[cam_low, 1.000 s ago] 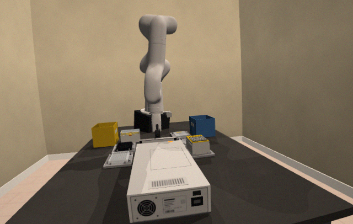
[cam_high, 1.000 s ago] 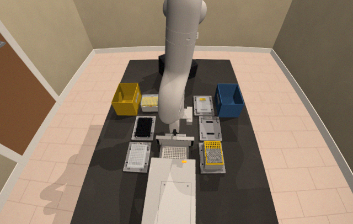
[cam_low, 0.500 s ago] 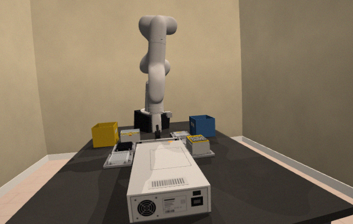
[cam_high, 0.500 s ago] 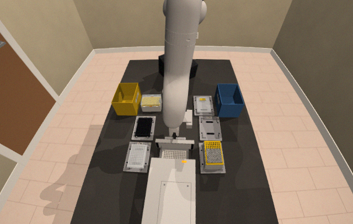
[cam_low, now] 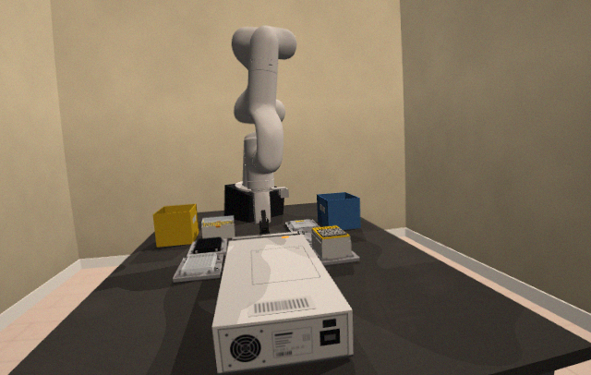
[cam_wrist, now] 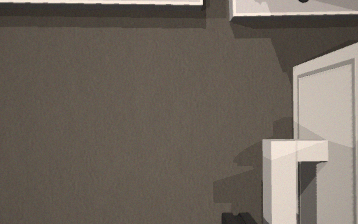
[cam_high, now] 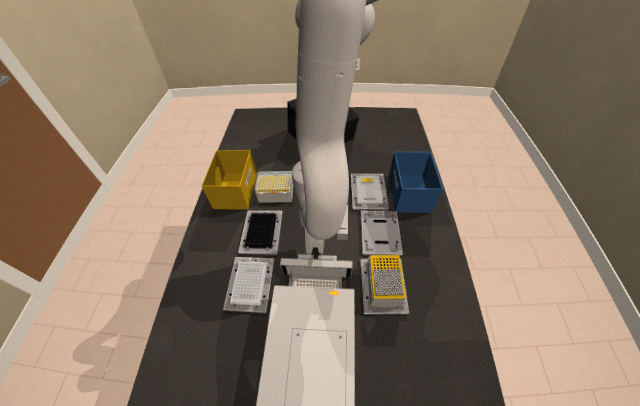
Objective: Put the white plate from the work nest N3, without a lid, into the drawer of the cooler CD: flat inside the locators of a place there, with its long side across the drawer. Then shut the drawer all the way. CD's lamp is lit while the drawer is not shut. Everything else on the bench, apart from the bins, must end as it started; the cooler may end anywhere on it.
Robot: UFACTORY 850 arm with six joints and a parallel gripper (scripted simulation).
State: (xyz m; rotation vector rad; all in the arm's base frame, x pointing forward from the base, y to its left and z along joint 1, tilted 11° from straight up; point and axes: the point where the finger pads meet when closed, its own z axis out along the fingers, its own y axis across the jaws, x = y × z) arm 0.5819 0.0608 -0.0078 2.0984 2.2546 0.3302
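The cooler CD [cam_high: 282, 363] [cam_low: 237, 297] stands with its drawer partly open, and its lamp [cam_high: 333, 292] [cam_low: 284, 236] is lit orange. The white plate [cam_high: 315, 283] lies in the drawer behind the drawer front [cam_high: 287, 270] [cam_wrist: 330, 110]; only a strip of its wells shows, and its seating in the locators is hidden. My gripper [cam_high: 315, 253] [cam_low: 263, 227] [cam_wrist: 237, 218] is shut and empty, low at the outer side of the drawer handle [cam_wrist: 280, 190]. Contact with the handle cannot be told. An empty nest [cam_high: 380, 232] is at the middle right; its label is not readable.
A nest with a white plate [cam_high: 250, 283] and one with a black plate [cam_high: 261, 230] are left of the drawer. A yellow tip box [cam_high: 387, 282] stands right. Farther back are a tip box [cam_high: 274, 187], a lid-bearing nest [cam_high: 369, 191], a yellow bin [cam_high: 228, 194] and a blue bin [cam_high: 416, 196].
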